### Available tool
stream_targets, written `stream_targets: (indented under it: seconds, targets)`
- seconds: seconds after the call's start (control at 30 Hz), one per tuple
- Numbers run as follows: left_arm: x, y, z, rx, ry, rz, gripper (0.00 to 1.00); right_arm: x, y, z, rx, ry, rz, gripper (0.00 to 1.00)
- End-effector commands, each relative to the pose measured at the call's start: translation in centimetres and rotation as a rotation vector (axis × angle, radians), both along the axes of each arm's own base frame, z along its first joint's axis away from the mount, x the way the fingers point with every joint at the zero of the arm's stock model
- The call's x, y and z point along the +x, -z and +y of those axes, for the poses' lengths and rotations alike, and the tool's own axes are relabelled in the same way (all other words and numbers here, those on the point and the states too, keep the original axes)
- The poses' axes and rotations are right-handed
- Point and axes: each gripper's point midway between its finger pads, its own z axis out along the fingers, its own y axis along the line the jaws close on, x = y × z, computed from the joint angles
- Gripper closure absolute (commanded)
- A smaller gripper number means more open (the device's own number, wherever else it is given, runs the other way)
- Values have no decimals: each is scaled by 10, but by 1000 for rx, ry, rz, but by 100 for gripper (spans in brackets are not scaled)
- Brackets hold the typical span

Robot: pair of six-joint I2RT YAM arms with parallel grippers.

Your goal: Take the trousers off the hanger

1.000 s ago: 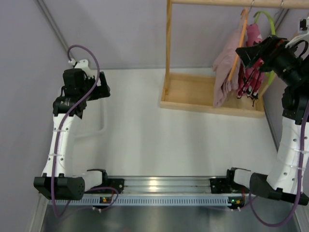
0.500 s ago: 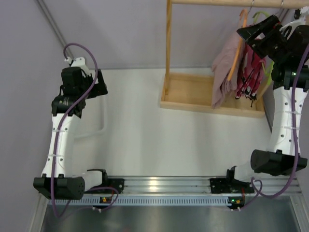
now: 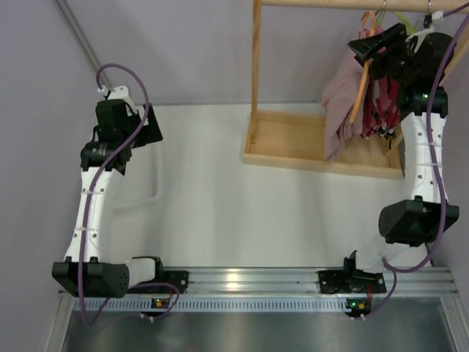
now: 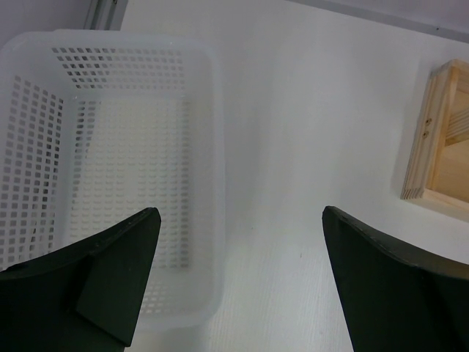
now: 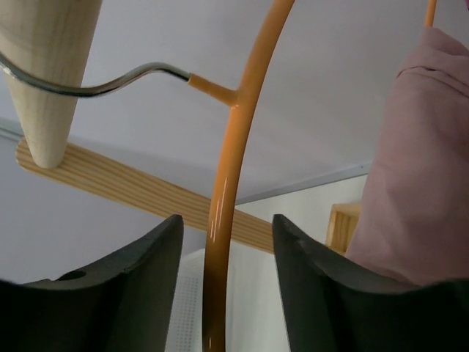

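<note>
While trousers (image 5: 419,161) drape the hanger (image 5: 229,169), the right gripper (image 5: 226,246) — parted — straddles it.

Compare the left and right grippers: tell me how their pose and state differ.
The left gripper points down over the white basket; the right gripper is raised up by the wooden rail. Nothing lies between the left gripper's fingers, while the right gripper's straddle the orange hanger, gaps either side, beside the pink trousers. Both are open.

Bright, even light, soft shadows; glare on the metal rail (image 3: 234,279).
</note>
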Motion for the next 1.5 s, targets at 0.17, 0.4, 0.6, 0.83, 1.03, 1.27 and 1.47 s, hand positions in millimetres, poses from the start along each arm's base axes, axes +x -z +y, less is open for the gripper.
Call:
stream_targets:
  seconds: [0.17,0.4,0.6,0.83,1.03,1.27,1.47]
  targets:
    - [12,-28,-2,-36,-8,-91,1,-11,-47,16,47,-63,-141,76]
    - [12,-42,-16,-57,76,-124,1,-34,-85,28,114,-141,-239,100]
    - [9,-69,-31,-78,164,-225,1,-71,-138,41,192,-238,-387,100]
    - [-3,-97,-58,-90,341,-388,1,-102,-168,50,246,-310,-446,100]
    - [-21,-105,-86,-53,544,-488,1,-106,-128,59,277,-342,-334,100]
    - [-38,-86,-102,55,715,-562,1,-141,-95,73,297,-421,-258,100]
    - [-52,-72,-122,101,855,-629,1,-167,-78,84,318,-433,-217,100]
